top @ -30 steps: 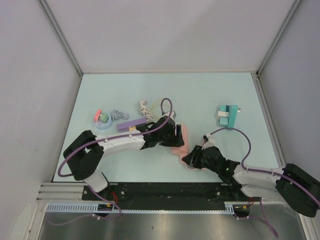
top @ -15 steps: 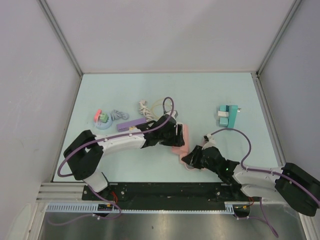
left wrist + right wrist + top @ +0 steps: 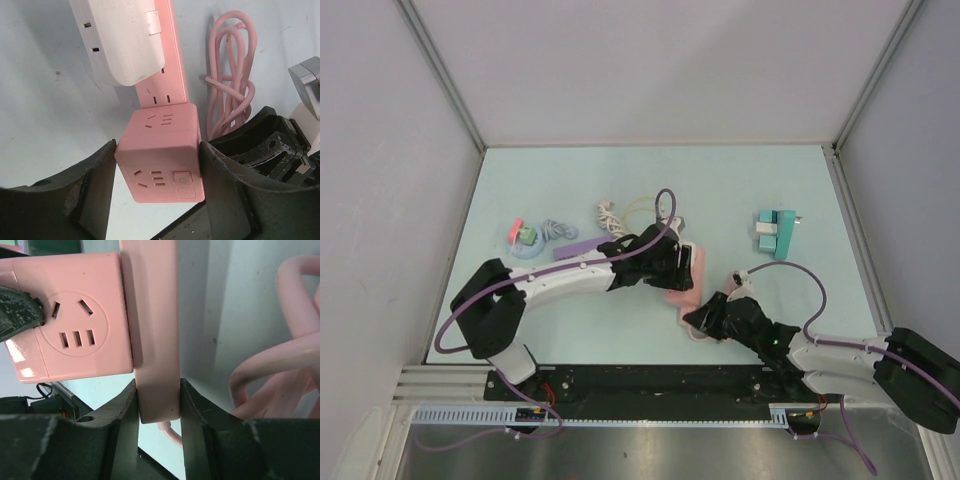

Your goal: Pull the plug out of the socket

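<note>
The socket is a long pink power strip (image 3: 161, 93), seen edge-on in the right wrist view (image 3: 152, 340). The plug, a pink cube adapter (image 3: 162, 150), sits against the strip's face near its cabled end (image 3: 75, 320). My left gripper (image 3: 157, 152) is shut on the cube, one finger pressed on each side. My right gripper (image 3: 157, 400) is shut on the strip's end, just above where its cable leaves. In the top view the two grippers (image 3: 672, 262) (image 3: 695, 318) meet at the strip (image 3: 692, 268) mid-table.
A white adapter (image 3: 120, 40) is plugged in further along the strip. The strip's coiled pink cable (image 3: 232, 75) lies beside it. A teal block (image 3: 775, 232) lies at the right; a purple bar (image 3: 578, 248), a white cord (image 3: 608, 215) and a small toy (image 3: 525, 240) lie at the left.
My left gripper has risen a little with the cube, and the strip has turned slightly with it. The right gripper has tightened on the strip's end.
</note>
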